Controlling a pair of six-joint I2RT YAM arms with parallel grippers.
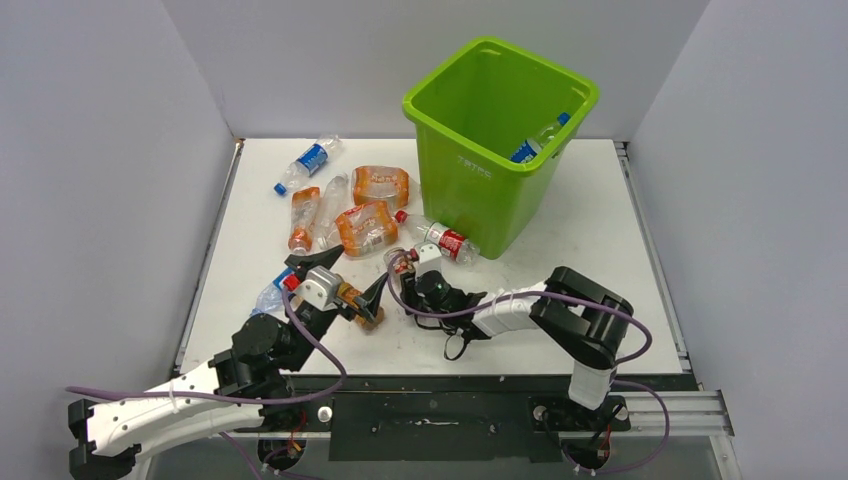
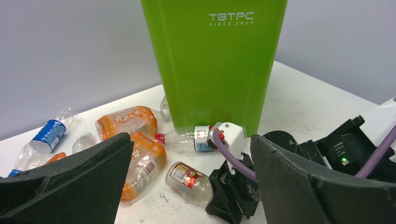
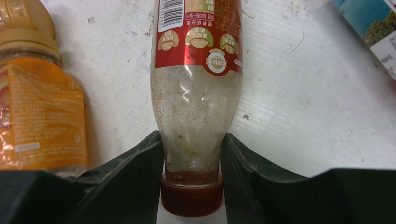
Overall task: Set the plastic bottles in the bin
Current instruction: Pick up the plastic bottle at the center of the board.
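The red-labelled bottle (image 3: pixel 196 93) lay near the middle of the surface, on the near side of the bin (image 1: pixel 480 170). Its long axis ran straight out from the right gripper (image 3: pixel 191 154), cap toward the wrist. The jaws pressed on its neck from both sides. The left gripper (image 1: pixel 343 277) stood nearby to the left, jaws spread wide. The bottle was clear plastic, cloudy inside, red-capped.

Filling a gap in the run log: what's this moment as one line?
left gripper: open, empty | right gripper: closed on red-label bottle neck | bottle lying on table
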